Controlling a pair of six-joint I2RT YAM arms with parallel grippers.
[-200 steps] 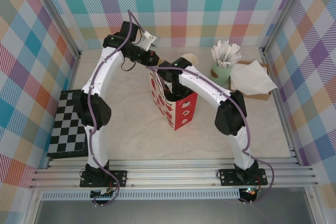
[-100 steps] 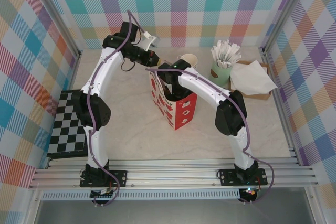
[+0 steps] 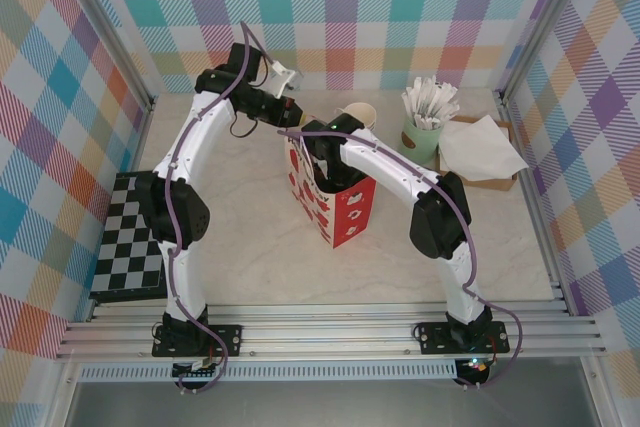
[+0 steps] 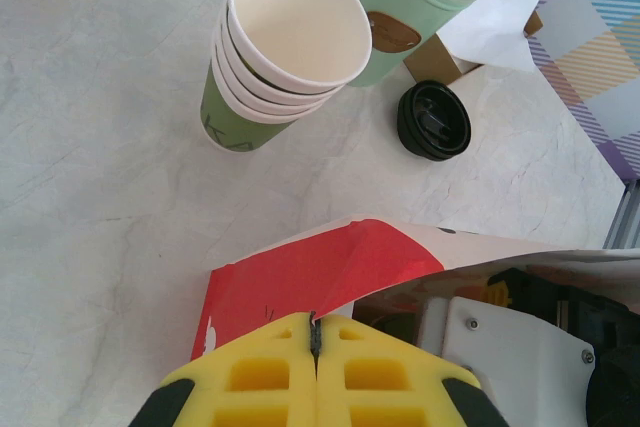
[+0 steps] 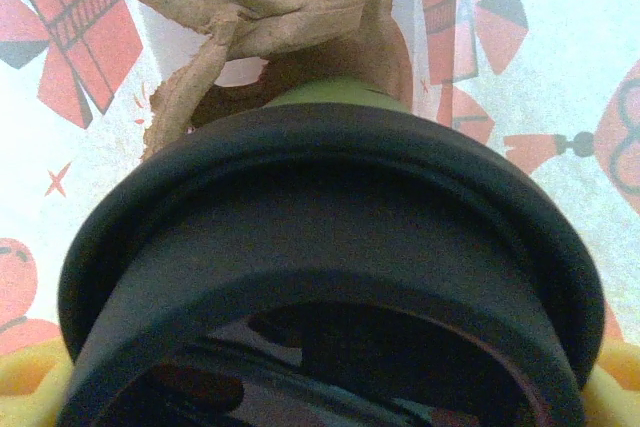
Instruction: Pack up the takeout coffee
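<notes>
The takeout coffee shows close up in the right wrist view: its round black lid (image 5: 320, 207) with a strip of green cup (image 5: 335, 94) beyond it. It hangs inside the red-and-white paper bag (image 3: 345, 212), above a loose piece of crumpled brown paper. My right gripper (image 5: 320, 392) is shut on it, and a yellow fingertip (image 5: 25, 382) shows beside the lid. From above, the right wrist (image 3: 322, 142) reaches down into the bag's mouth. My left gripper (image 4: 316, 322) is shut on the bag's upper edge (image 4: 330, 267), holding it at the back left.
A stack of lidless cups (image 4: 280, 57) stands just behind the bag, with a loose black lid (image 4: 434, 120) on the table beside it. A mint-green pot of sachets (image 3: 422, 137) and white napkins on a box (image 3: 480, 150) sit at the back right. A chessboard (image 3: 128, 237) lies on the left.
The right wrist has shifted slightly at the bag's mouth, uncovering more of the cup stack behind it. The left arm has held still.
</notes>
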